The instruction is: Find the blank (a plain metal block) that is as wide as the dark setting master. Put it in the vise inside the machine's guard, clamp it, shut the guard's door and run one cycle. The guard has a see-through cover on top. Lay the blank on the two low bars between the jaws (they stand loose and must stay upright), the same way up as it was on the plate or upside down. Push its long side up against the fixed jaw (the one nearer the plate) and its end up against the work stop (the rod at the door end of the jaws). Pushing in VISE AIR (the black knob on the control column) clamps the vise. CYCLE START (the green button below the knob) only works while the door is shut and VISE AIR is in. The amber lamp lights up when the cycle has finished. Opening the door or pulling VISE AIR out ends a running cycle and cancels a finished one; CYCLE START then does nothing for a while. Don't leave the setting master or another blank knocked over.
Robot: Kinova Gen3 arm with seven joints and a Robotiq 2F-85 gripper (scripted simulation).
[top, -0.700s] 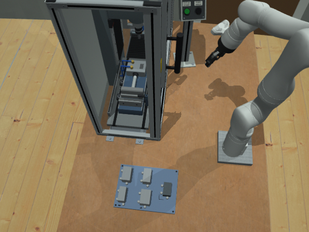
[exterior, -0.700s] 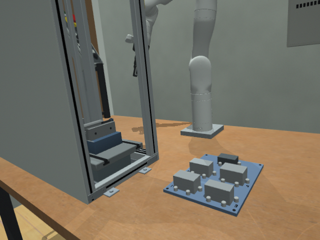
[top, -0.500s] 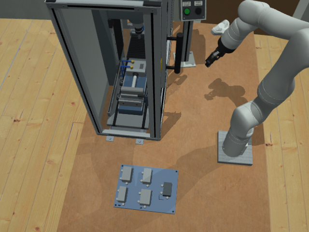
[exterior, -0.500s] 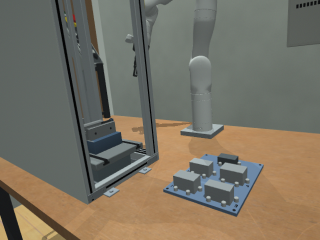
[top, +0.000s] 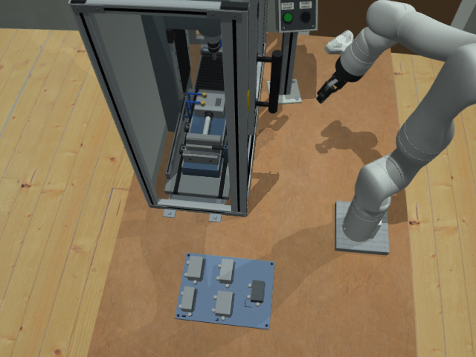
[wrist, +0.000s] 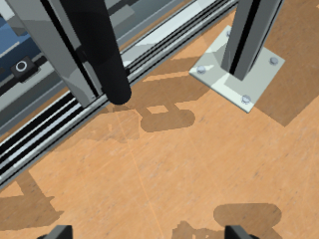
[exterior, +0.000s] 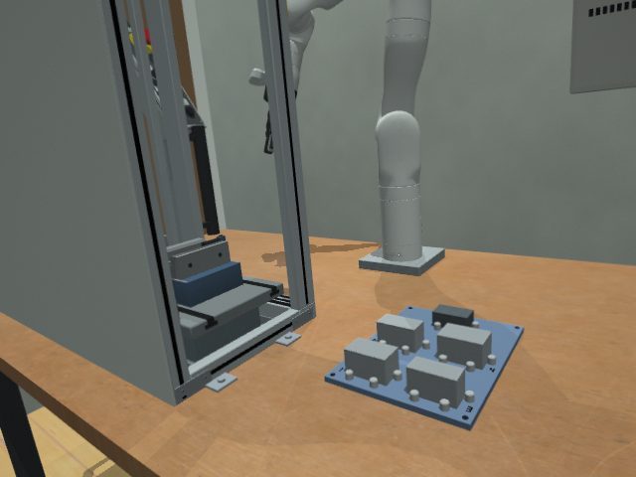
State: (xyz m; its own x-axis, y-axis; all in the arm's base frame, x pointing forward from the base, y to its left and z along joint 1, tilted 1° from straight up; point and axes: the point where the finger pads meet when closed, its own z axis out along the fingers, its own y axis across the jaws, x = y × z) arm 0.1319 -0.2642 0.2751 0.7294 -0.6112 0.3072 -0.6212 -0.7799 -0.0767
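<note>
Guard (top: 240, 115) (exterior: 134, 154) framing rises closest to the lens in the top view, filling 11 o'clock from picture centre. Through it show the vise's fixed jaw (top: 199, 156) (exterior: 200, 258) and, just beyond at 12 from it, the other jaw (top: 203, 138). A black handle (top: 274, 82) (exterior: 205, 179) (wrist: 102, 60) stands toward 1 o'clock; CYCLE START (top: 288, 17) is farther up, between 12 and 1. Between 1 and 2 hangs the gripper (top: 320, 96) (exterior: 268, 148) (wrist: 149, 232), tilted and well apart from the handle. The arm's base (top: 341, 245) (exterior: 433, 254) sits at 4. At 6 lies the blue plate (top: 245, 268) (exterior: 506, 331), carrying four pale blanks on its left and middle, with the dark setting master (top: 257, 291) (exterior: 452, 315) at its 3 o'clock. I cannot tell which blank matches the master in width.

From the exterior, the plate lies between 4 and 5 o'clock, all four blanks and the master upright beside small pegs. The guard's side panel (exterior: 62, 179) covers 9; the gripper hangs at 11, partly behind a post.

Through the wrist view, the fingertips peek in at 5 and 7, spread wide with nothing held. The handle slants down between 10 and 11, and the column's pale foot plate (top: 294, 94) (wrist: 262, 75) lies at 2.

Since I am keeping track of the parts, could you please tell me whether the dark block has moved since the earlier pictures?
No, the dark block has not moved; it sits at the same place on the blue plate.
</note>
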